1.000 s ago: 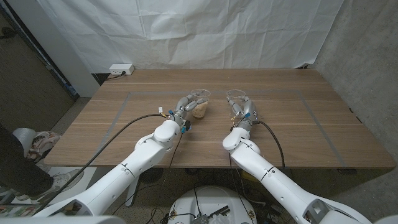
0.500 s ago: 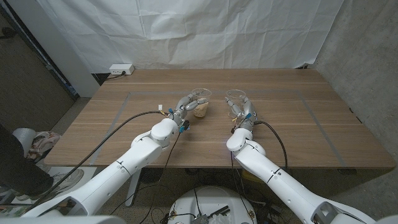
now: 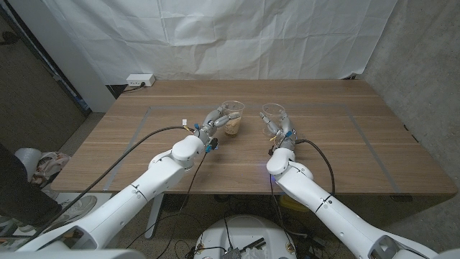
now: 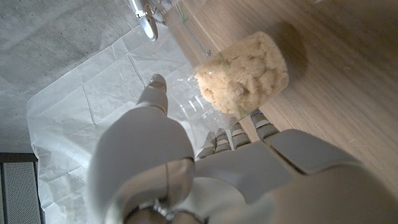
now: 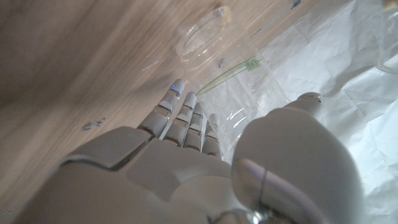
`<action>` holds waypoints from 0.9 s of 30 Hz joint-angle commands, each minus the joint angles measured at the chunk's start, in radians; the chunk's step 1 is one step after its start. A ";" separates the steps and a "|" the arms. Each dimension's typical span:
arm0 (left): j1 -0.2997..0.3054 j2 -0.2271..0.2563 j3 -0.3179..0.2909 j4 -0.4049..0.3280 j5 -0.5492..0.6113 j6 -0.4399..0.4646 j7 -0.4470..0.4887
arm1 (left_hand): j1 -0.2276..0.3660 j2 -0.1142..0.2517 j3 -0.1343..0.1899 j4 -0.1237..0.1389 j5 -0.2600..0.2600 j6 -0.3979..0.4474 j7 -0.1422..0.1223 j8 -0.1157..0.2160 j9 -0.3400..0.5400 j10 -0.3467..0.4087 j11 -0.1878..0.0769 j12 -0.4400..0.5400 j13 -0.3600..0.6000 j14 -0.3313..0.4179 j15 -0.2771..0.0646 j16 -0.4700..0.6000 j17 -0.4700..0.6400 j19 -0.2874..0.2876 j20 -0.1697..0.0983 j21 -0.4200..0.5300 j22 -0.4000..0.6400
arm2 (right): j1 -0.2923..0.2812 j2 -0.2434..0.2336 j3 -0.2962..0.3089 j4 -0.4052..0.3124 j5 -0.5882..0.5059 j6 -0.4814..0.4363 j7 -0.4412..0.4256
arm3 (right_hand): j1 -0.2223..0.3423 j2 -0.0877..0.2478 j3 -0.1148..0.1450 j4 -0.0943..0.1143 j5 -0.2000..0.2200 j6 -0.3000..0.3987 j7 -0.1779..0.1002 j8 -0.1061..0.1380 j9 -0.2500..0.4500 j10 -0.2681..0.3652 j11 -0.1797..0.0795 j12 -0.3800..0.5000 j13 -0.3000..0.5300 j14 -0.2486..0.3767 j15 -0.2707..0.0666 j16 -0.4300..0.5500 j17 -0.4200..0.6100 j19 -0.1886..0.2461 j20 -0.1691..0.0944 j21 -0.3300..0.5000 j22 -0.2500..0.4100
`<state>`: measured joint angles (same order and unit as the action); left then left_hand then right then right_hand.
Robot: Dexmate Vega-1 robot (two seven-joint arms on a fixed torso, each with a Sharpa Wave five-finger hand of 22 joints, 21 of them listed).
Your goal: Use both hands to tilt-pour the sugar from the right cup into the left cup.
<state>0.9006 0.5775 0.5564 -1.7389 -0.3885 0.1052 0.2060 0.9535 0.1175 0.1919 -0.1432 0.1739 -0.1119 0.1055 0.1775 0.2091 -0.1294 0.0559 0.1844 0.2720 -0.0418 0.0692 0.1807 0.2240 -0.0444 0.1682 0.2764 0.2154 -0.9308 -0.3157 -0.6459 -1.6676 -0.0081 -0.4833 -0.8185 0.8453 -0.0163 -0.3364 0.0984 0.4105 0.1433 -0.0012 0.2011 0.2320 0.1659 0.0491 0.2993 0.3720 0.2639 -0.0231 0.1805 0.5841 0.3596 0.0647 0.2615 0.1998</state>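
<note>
A clear plastic cup (image 3: 233, 119) with pale brown sugar in its bottom (image 4: 245, 73) stands on the wooden table (image 3: 323, 155). My left hand (image 3: 209, 127) is open around it, thumb on one side of its clear wall and fingers (image 4: 239, 132) on the other. A second clear cup (image 3: 272, 115) stands upright to its right and looks empty; its base (image 5: 202, 38) is on the table. My right hand (image 3: 282, 134) is beside this cup with straight fingers (image 5: 186, 118) along its wall and the thumb apart, not clasping it.
A white power strip (image 3: 139, 80) lies at the table's back left corner. A white sheet (image 3: 230, 36) hangs behind the table. Thin tape lines (image 3: 370, 147) frame a rectangle on the tabletop around both cups.
Both forearms have shifted slightly, the right one outward. The two cups stay where they were. The right wrist view is hazy.
</note>
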 commanded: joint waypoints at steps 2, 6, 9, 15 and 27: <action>-0.009 0.020 -0.002 -0.004 -0.012 -0.004 -0.040 | -0.010 0.002 0.002 0.008 0.004 -0.077 0.018 -0.005 0.000 -0.067 0.026 0.000 0.005 -0.062 0.025 -0.002 0.002 -0.043 0.012 -0.013 0.004 | -0.006 -0.037 0.004 -0.032 0.026 0.010 0.047 | -0.021 0.000 -0.002 0.009 0.002 -0.022 0.004 -0.007 0.000 -0.022 0.003 -0.014 -0.001 -0.024 0.012 0.001 -0.004 -0.014 0.014 -0.011 0.000; -0.011 0.024 -0.002 -0.003 -0.014 -0.009 -0.052 | -0.017 0.005 0.003 0.011 0.004 -0.121 0.019 -0.005 -0.002 -0.102 0.040 0.002 0.006 -0.102 0.039 -0.003 0.003 -0.071 0.017 -0.023 0.006 | -0.008 -0.036 0.005 -0.035 0.026 0.010 0.042 | -0.029 -0.005 -0.002 0.011 0.002 -0.049 0.006 -0.013 -0.002 -0.040 0.008 -0.026 -0.005 -0.045 0.022 0.001 -0.011 -0.030 0.026 -0.019 0.000; -0.010 0.024 -0.003 -0.002 -0.018 -0.013 -0.055 | -0.021 0.007 0.003 0.013 0.004 -0.138 0.020 -0.005 -0.003 -0.112 0.046 0.004 0.006 -0.117 0.044 -0.003 0.004 -0.084 0.020 -0.027 0.007 | -0.011 -0.043 0.005 -0.040 0.029 0.017 0.051 | -0.037 -0.009 -0.002 0.014 0.002 -0.065 0.009 -0.014 -0.004 -0.054 0.009 -0.036 -0.008 -0.062 0.026 0.002 -0.016 -0.047 0.031 -0.026 -0.001; -0.005 0.030 -0.009 -0.001 -0.033 -0.034 -0.079 | -0.052 -0.006 -0.009 0.021 0.006 -0.211 0.010 -0.002 -0.007 -0.175 0.064 0.007 0.009 -0.198 0.066 -0.004 0.004 -0.137 0.025 -0.043 0.010 | -0.021 -0.078 0.011 -0.054 0.056 0.069 0.109 | -0.060 -0.027 -0.004 0.020 0.001 -0.111 0.011 -0.016 -0.010 -0.100 0.018 -0.067 -0.017 -0.124 0.050 0.000 -0.032 -0.103 0.080 -0.049 -0.004; 0.032 0.046 -0.034 -0.021 -0.054 -0.086 -0.088 | -0.111 -0.020 -0.032 0.041 0.010 -0.282 -0.014 0.004 -0.010 -0.244 0.113 0.013 0.013 -0.292 0.110 -0.002 0.003 -0.210 0.037 -0.063 0.010 | -0.041 -0.138 0.022 -0.049 0.062 0.247 0.183 | -0.150 -0.012 -0.002 0.056 -0.003 -0.129 0.018 -0.005 -0.016 -0.128 0.054 -0.088 -0.033 -0.203 0.092 0.002 -0.057 -0.157 0.150 -0.067 -0.009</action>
<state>0.9040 0.6113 0.5433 -1.7465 -0.4188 0.0676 0.1348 0.8533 0.0989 0.1628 -0.1084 0.1778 -0.1728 0.0994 0.1736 0.1997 -0.1713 0.1519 0.1893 0.2814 -0.1725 0.1663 0.1807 0.2257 -0.1741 0.1950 0.2203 0.2212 -0.9533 -0.4001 -0.6354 -1.7142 0.0407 -0.3726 -0.7034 0.7157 -0.0268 -0.3349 0.1440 0.4104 0.0154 0.0231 0.1889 0.2145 0.0440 0.0933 0.2143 0.3386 0.0748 0.0664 0.1805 0.5297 0.2204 0.2114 0.1995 0.1879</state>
